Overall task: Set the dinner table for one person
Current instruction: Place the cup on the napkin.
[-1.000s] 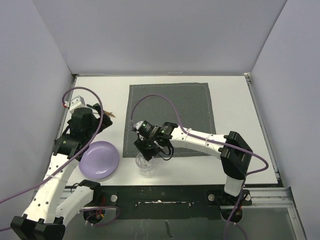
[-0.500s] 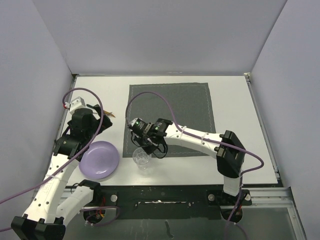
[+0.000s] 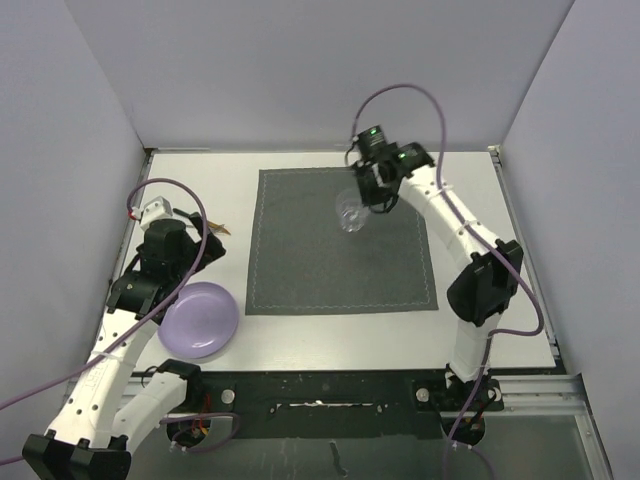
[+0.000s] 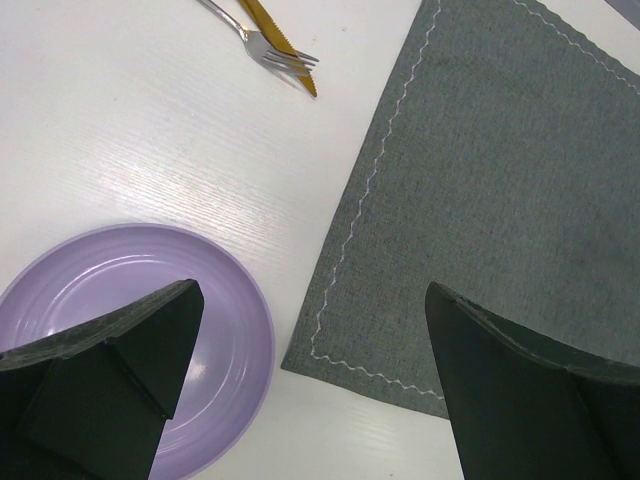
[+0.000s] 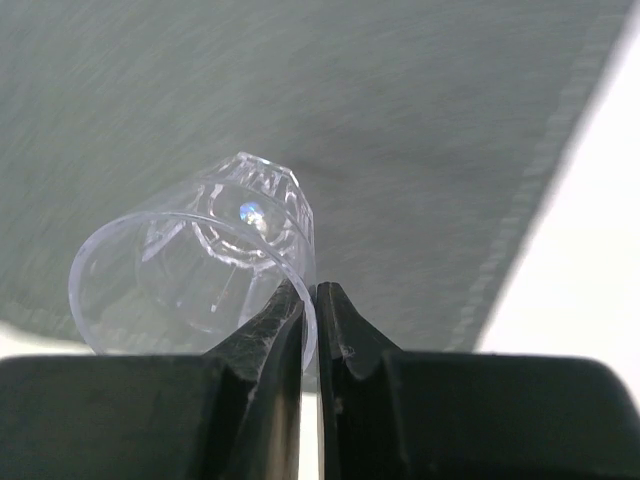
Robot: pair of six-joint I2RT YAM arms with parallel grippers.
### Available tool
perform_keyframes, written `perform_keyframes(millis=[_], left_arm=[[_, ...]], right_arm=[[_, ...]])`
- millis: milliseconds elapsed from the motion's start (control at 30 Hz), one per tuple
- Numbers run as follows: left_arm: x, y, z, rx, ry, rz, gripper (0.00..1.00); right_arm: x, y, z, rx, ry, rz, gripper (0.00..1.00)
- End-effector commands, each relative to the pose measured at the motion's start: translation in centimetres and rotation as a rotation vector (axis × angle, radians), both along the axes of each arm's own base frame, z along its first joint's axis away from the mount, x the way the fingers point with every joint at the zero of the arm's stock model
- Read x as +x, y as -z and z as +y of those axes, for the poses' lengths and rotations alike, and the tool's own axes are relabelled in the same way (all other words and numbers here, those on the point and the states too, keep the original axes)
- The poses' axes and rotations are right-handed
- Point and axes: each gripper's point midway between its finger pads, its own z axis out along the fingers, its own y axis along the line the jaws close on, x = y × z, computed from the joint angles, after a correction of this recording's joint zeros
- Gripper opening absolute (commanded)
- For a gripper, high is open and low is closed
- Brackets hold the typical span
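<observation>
dinner table (image 3: 210,190): white tabletop, fills the floor of the walled cell, arm bases along its near edge.
placemat (image 3: 340,240): dark grey cloth, flat on the table, centre towards the far edge; pale zigzag stitching round its border (image 4: 500,180).
glass (image 3: 352,212): clear faceted cup, off the surface, over the far half of the placemat, closer to the far-right corner than to the left edge; tipped on its side in the right wrist view (image 5: 190,270).
right gripper (image 3: 365,197): arm stretched out towards the far edge; fingers nearly together, pinching the glass wall at the rim (image 5: 310,300).
left gripper (image 4: 310,290): up in the air by the left edge, fingers spread wide, nothing in them.
plate (image 3: 198,318): lilac, round, on the table at the near-left corner, just off the placemat's near-left corner.
fork (image 4: 270,48): silver, flat on the table between left edge and placemat.
knife (image 4: 306,82): gold-toned, lies across the fork, touching it.
</observation>
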Motion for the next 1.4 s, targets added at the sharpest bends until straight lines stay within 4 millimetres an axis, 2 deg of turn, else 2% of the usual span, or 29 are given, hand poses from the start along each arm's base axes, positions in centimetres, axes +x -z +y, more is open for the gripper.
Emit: perform_keyframes(millis=[0, 100, 233, 367, 533, 633, 767, 1000, 1133, 1367], left_arm=[[-1.0, -0.4, 0.2, -0.024, -0.001, -0.024, 0.95], [-1.5, 0.1, 0.2, -0.025, 0.002, -0.011, 0.95], [-1.8, 0.8, 0.0, -0.027, 0.012, 0.013, 0.95], [-1.8, 2.0, -0.5, -0.032, 0.034, 0.053, 0.95], [-1.9, 3.4, -0.9, -0.044, 0.05, 0.089, 0.95], [-1.8, 3.7, -1.1, -0.047, 0.057, 0.101, 0.94], [-1.7, 3.6, -1.3, -0.052, 0.063, 0.103, 0.94], [-2.0, 3.5, -1.0, -0.041, 0.059, 0.104, 0.94], [-2.0, 3.7, -1.0, -0.04, 0.059, 0.109, 0.94], [-1.9, 4.1, -1.2, -0.041, 0.066, 0.12, 0.94]], right_arm=[[6.8, -4.1, -6.3, 0.035, 0.114, -0.085, 0.0], [10.7, -4.6, -9.2, 0.07, 0.172, -0.091, 0.0], [14.0, -3.5, -11.9, 0.132, 0.22, -0.062, 0.0], [15.3, -0.8, -14.6, 0.162, 0.281, -0.004, 0.0], [15.0, 1.5, -17.0, 0.167, 0.334, 0.048, 0.0], [14.7, 1.7, -17.4, 0.155, 0.344, 0.062, 0.0], [14.5, 3.0, -17.7, 0.14, 0.348, 0.098, 0.0], [14.7, 4.6, -17.4, 0.147, 0.347, 0.121, 0.0], [15.0, 4.8, -17.2, 0.142, 0.335, 0.112, 0.0], [15.4, 6.0, -17.0, 0.081, 0.336, 0.109, 0.0]])
